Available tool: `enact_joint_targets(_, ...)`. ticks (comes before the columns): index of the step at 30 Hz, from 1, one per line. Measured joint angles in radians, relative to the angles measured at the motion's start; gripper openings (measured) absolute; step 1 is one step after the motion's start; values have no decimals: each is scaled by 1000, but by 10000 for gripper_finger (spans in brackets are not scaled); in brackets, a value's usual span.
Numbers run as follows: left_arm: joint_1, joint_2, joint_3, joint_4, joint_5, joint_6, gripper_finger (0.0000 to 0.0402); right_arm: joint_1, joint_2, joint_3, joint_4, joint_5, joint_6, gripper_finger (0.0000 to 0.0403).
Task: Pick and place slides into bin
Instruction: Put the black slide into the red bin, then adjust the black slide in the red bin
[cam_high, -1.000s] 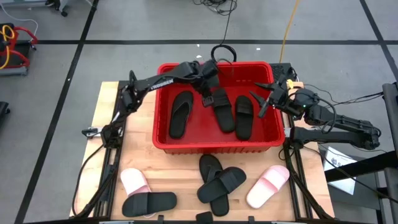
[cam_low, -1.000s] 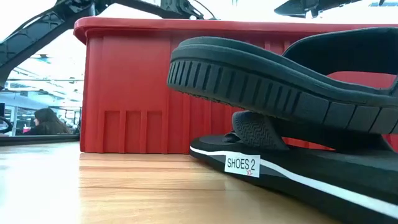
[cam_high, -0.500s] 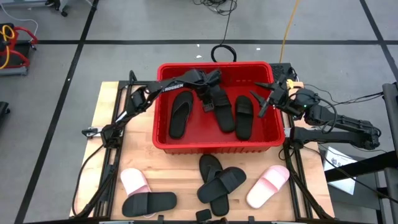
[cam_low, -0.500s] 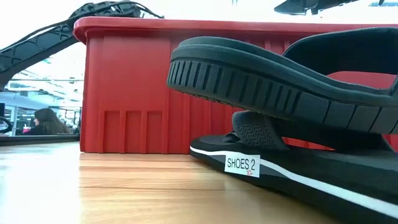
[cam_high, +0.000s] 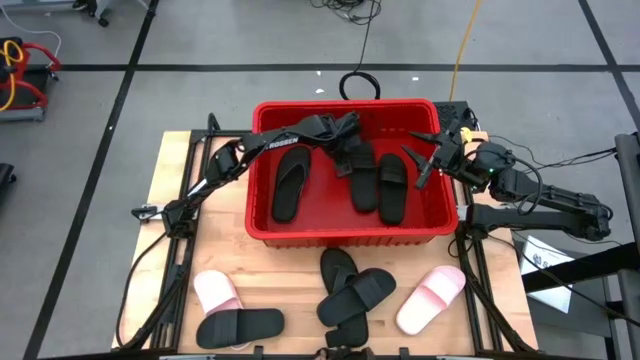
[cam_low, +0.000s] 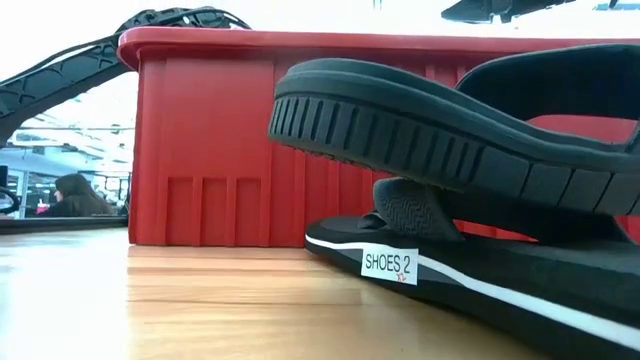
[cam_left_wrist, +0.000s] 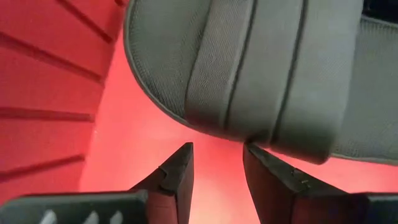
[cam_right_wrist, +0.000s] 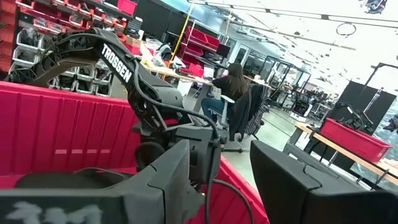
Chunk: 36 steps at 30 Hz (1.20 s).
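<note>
Reaching into the bin (cam_high: 262, 232), left gripper (cam_high: 352, 160) spread over a slide (cam_high: 361, 180); right gripper (cam_high: 428, 160) spread

A light wooden table (cam_high: 215, 250) fills the frame's centre. The red bin (cam_high: 345, 235) sits on its upper half. Along the lower edge lie two pink slides (cam_high: 216, 292) (cam_high: 431, 298), one black slide (cam_high: 240, 327) at lower left, and a black pile (cam_high: 352, 288) at the centre.
</note>
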Motion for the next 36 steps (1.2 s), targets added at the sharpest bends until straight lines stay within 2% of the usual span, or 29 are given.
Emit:
enact_joint_targets(12, -13, -13, 0, 56, 23, -14, 134, 0, 0, 0, 3, 3, 0, 161)
enact_joint_targets(17, -8, -95, 0, 51, 9, -17, 134, 0, 0, 0, -29, 6, -1, 158)
enact_joint_targets(26, -13, -293, 0, 35, -74, -13, 134, 0, 26, 3, -211, 5, -24, 161)
enact_joint_targets(31, -20, -400, 0, 18, -117, -18, 134, -1, 106, 124, -364, 56, 11, 160)
enact_joint_targets(36, -42, -498, 0, 4, -123, -15, 134, -11, 244, 296, -589, 48, 74, 160)
